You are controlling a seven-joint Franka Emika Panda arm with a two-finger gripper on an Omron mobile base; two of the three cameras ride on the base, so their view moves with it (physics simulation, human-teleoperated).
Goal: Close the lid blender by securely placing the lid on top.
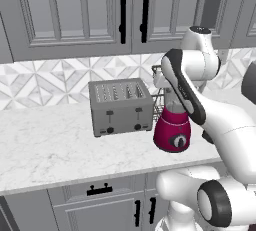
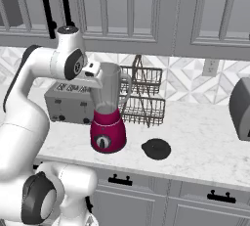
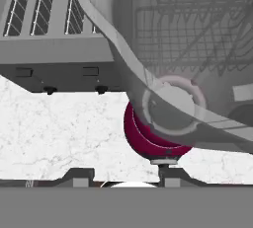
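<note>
Gripper (image 3: 118,175) hanging over blender jar rim, fingers spread wide apart, pinching nothing.
Blender (image 2: 108,117) standing upright on the marble counter (image 2: 195,137), just in front of the toaster (image 2: 66,103) and beside the wire rack (image 2: 146,98); lid (image 2: 156,148) lying flat on the counter, right of the magenta base, apart from the jar.

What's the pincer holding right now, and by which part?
Nothing. The lid lies on the counter to the right of the blender, and the open pincer sits at the jar's rim.
</note>
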